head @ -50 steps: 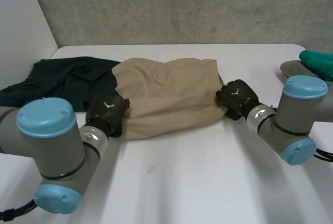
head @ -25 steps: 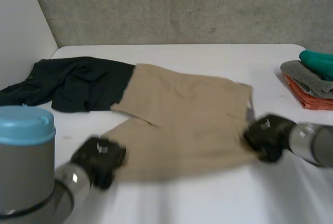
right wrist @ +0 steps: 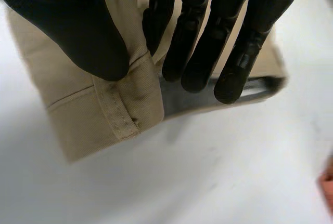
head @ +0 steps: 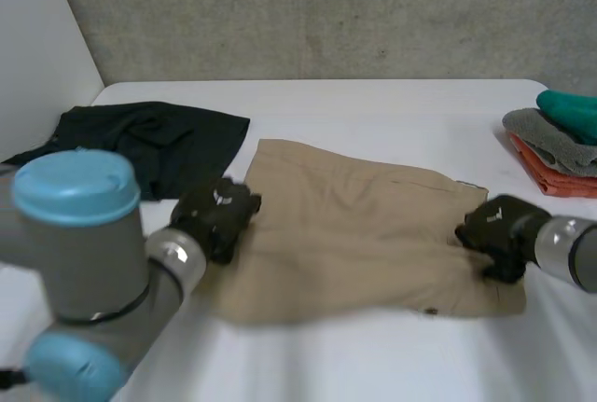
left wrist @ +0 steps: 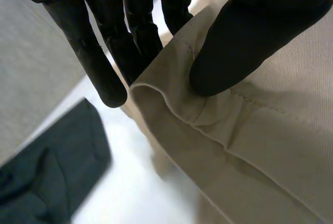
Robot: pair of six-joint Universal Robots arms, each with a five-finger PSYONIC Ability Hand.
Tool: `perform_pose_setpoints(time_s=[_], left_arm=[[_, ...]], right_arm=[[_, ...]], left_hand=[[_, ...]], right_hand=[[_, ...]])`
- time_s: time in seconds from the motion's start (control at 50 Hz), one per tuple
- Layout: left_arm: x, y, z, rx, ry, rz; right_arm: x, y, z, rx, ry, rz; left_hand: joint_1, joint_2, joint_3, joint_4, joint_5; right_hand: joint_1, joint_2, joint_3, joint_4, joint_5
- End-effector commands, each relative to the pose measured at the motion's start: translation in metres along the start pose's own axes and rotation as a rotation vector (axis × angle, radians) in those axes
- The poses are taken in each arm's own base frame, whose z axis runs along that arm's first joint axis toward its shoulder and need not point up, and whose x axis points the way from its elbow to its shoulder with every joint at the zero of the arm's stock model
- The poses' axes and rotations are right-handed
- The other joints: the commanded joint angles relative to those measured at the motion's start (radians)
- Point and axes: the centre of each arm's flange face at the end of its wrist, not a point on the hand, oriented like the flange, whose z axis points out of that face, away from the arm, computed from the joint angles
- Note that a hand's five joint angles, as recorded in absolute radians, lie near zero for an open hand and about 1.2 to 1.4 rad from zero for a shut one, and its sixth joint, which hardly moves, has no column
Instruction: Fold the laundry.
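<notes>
- Head view: the tan garment (head: 364, 225) lies spread across the middle of the white table (head: 373, 355). It is mostly flat, and I can make out no finished fold in it.
- The left hand (head: 216, 218) sits at the garment's left edge. In the left wrist view its thumb presses a raised hem against the fingers, so it is pinching the cloth.
- The right hand (head: 494, 228) is at the garment's right end, near a corner. In the right wrist view the thumb lies on a stitched band with the fingers under it, so this hand is pinching the cloth too.
- A dark garment (head: 140, 145) lies rumpled at the table's far left, just beside the tan one.
- A stack of folded cloths (head: 560, 141) in teal, grey and orange sits at the table's right edge, well apart from the hands.
- Judged from this, the stack is finished work. The tan piece is laid out and held at both ends but not yet folded, and the dark piece has yet to be done.
</notes>
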Motion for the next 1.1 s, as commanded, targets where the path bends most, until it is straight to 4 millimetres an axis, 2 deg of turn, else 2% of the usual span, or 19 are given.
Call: perform_pose_setpoints(time_s=[0.02, 0.1, 0.2, 0.26, 0.36, 0.46, 0.64, 0.66, 0.68, 0.7, 0.72, 0.74, 0.78, 0.82, 0.86, 0.94, 1.0, 1.02, 1.1], left_arm=[[-0.012, -0.014, 0.051, 0.120, -0.073, 0.015], [-0.019, -0.019, 0.085, 0.228, -0.145, 0.026], [-0.022, -0.024, 0.130, 0.371, -0.250, 0.133], [-0.026, -0.028, 0.145, 0.420, -0.300, 0.194], [-0.029, -0.014, 0.174, 0.440, -0.314, 0.249], [-0.021, -0.002, 0.188, 0.459, -0.276, 0.262], [-0.018, 0.017, 0.206, 0.458, -0.265, 0.267], [-0.019, 0.018, 0.208, 0.455, -0.271, 0.264], [-0.019, 0.019, 0.208, 0.454, -0.273, 0.263], [-0.019, 0.018, 0.209, 0.456, -0.276, 0.263], [-0.019, 0.018, 0.209, 0.456, -0.276, 0.263], [-0.022, 0.015, 0.207, 0.462, -0.283, 0.262], [-0.026, 0.007, 0.205, 0.475, -0.292, 0.254], [-0.038, -0.015, 0.194, 0.514, -0.313, 0.229], [-0.046, -0.030, 0.184, 0.536, -0.326, 0.196], [-0.060, -0.060, 0.154, 0.577, -0.331, 0.100], [-0.064, -0.075, 0.128, 0.590, -0.321, 0.041], [-0.062, -0.074, 0.123, 0.584, -0.311, 0.029], [-0.057, -0.070, 0.095, 0.551, -0.269, -0.028]], right_arm=[[0.032, -0.024, 0.020, 0.088, 0.167, 0.053], [0.045, -0.029, 0.035, 0.112, 0.268, 0.052], [0.045, -0.038, 0.058, 0.132, 0.333, 0.025], [0.046, -0.044, 0.073, 0.153, 0.364, 0.010], [0.054, -0.047, 0.093, 0.205, 0.436, -0.005], [0.058, -0.050, 0.110, 0.272, 0.509, -0.031], [0.048, -0.033, 0.140, 0.224, 0.522, -0.095], [0.049, -0.034, 0.141, 0.228, 0.526, -0.094], [0.049, -0.034, 0.142, 0.235, 0.530, -0.092], [0.051, -0.035, 0.145, 0.247, 0.551, -0.086], [0.053, -0.036, 0.146, 0.259, 0.565, -0.083], [0.055, -0.038, 0.146, 0.275, 0.579, -0.077], [0.065, -0.047, 0.141, 0.333, 0.638, -0.047], [0.072, -0.057, 0.131, 0.378, 0.674, -0.017], [0.084, -0.072, 0.109, 0.454, 0.709, 0.041], [0.095, -0.085, 0.072, 0.538, 0.707, 0.167], [0.089, -0.086, 0.053, 0.533, 0.656, 0.224], [0.082, -0.084, 0.041, 0.502, 0.602, 0.253], [0.055, -0.070, 0.024, 0.368, 0.416, 0.320]], left_hand=[[0.260, 0.200, 0.207, 0.198, 0.216], [0.260, 0.200, 0.207, 0.198, 0.216], [0.260, 0.200, 0.207, 0.198, 0.216], [0.260, 0.200, 0.207, 0.198, 0.216], [0.260, 0.200, 0.207, 0.198, 0.216], [0.260, 0.200, 0.207, 0.198, 0.216], [0.260, 0.200, 0.207, 0.198, 0.216], [0.010, -0.050, -0.043, -0.051, -0.034], [-0.260, -0.320, -0.313, -0.321, -0.303], [-0.623, -0.683, -0.676, -0.684, -0.667], [-0.962, -1.022, -1.015, -1.024, -1.006], [-0.886, -0.946, -0.939, -0.947, -0.929], [-0.962, -1.022, -1.015, -1.024, -1.006], [-0.962, -1.022, -1.015, -1.024, -1.006], [-0.962, -1.022, -1.015, -1.024, -1.006], [-0.962, -1.022, -1.015, -1.024, -1.006], [-0.962, -1.022, -1.015, -1.024, -1.006], [-0.962, -1.022, -1.015, -1.024, -1.006], [-0.962, -1.022, -1.015, -1.024, -1.006]], right_hand=[[0.415, 0.221, 0.210, 0.209, 0.233], [0.415, 0.221, 0.210, 0.209, 0.233], [0.415, 0.221, 0.210, 0.209, 0.233], [0.415, 0.221, 0.210, 0.209, 0.233], [0.415, 0.221, 0.210, 0.209, 0.233], [0.415, 0.221, 0.210, 0.209, 0.233], [0.415, 0.221, 0.210, 0.209, 0.233], [0.224, 0.030, 0.019, 0.019, 0.042], [-0.089, -0.283, -0.294, -0.294, -0.271], [-0.691, -0.885, -0.896, -0.896, -0.872], [-0.807, -1.001, -1.012, -1.012, -0.989], [-0.807, -1.001, -1.012, -1.012, -0.989], [-0.807, -1.001, -1.012, -1.012, -0.989], [-0.807, -1.001, -1.012, -1.012, -0.989], [-0.807, -1.001, -1.012, -1.012, -0.989], [-0.807, -1.001, -1.012, -1.012, -0.989], [-0.807, -1.001, -1.012, -1.012, -0.989], [-0.807, -1.001, -1.012, -1.012, -0.989], [-0.622, -0.815, -0.826, -0.827, -0.803]])
